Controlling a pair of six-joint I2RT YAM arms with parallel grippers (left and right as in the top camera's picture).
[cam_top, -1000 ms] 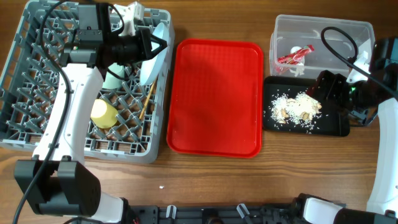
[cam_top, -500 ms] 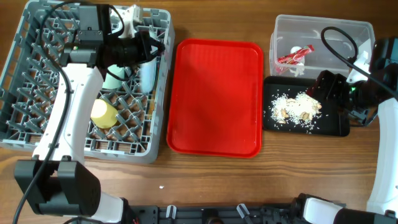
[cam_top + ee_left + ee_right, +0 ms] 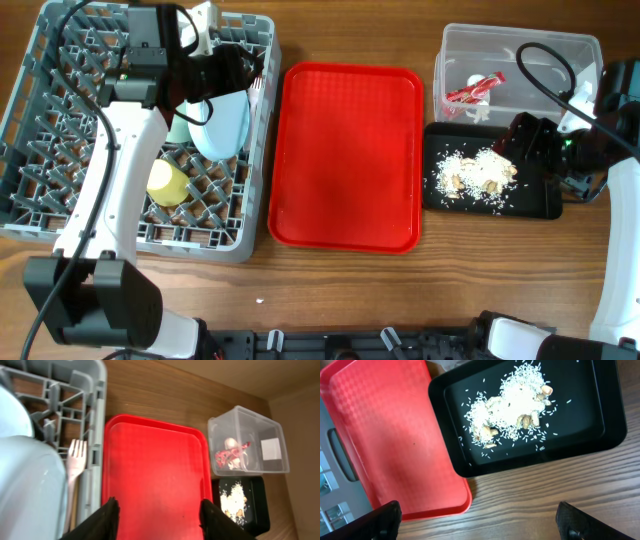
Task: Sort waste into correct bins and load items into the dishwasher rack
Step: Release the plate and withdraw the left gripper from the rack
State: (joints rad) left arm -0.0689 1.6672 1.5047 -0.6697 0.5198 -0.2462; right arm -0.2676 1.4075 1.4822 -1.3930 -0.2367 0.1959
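Note:
The grey dishwasher rack (image 3: 60, 150) holds a pale blue plate (image 3: 220, 125), (image 3: 30, 490) tipped over its right side. A pale green bowl (image 3: 178, 128) and a yellow cup (image 3: 167, 182) sit beside the plate. A white fork (image 3: 75, 460) lies along the rack's right wall. My left gripper (image 3: 238, 70), (image 3: 160, 512) hovers open just above the plate and holds nothing. The red-and-white wrapper (image 3: 475, 90) is in the clear tub (image 3: 520, 50). Rice scraps (image 3: 478, 170), (image 3: 512, 402) are in the black tray (image 3: 540, 205). My right gripper (image 3: 527, 140), (image 3: 480, 522) stands open and empty by that tray.
A large red serving tray (image 3: 345, 160), bare, lies between the rack and the two bins. Bare wooden table (image 3: 450, 280) runs along the front. The right arm's cable (image 3: 545, 60) loops over the clear tub.
My left gripper has opened and let go of the pale blue plate. The plate was held on edge and now rests tipped over in the rack. The right arm has not moved.

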